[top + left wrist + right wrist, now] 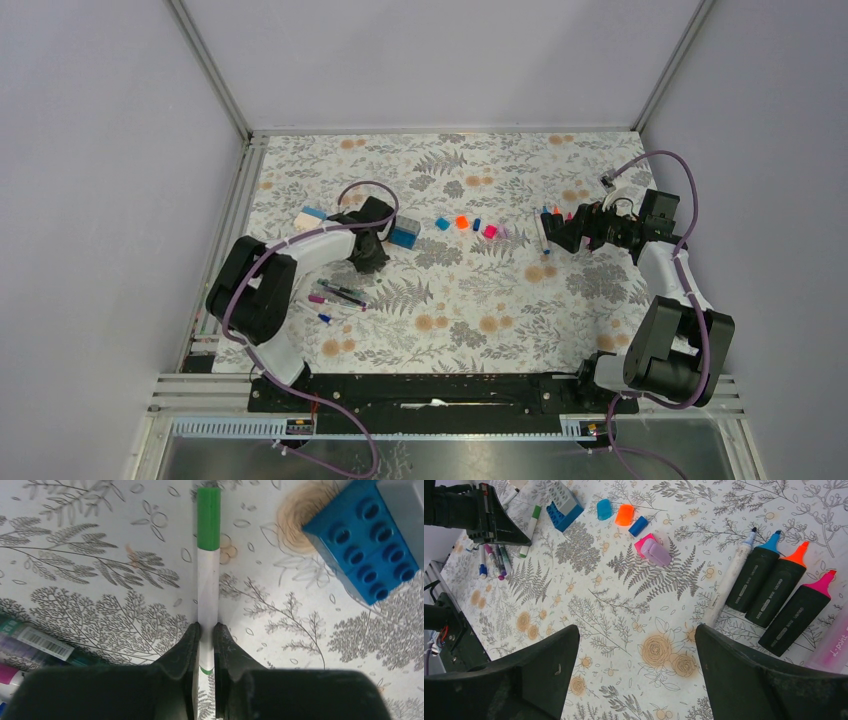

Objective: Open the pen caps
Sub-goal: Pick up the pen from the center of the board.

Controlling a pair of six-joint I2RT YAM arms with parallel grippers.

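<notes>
Pens lie bunched at left; beside them the left gripper pinches a white pen in its jaws, its green cap on. Loose caps, apparently five, dot the surface centre. Right gripper hovers, jaws wide, beside uncapped highlighters.

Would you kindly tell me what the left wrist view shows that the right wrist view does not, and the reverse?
Left wrist only: how the left claw grips, shut on the white barrel of a pen whose green cap is still on.
Right wrist only: the open right claw, a light blue cap, an orange cap, a pink cap and a purple cap, all loose, plus three uncapped black highlighters.
Both: the blue studded brick, the green-capped pen and the floral table cover.
</notes>
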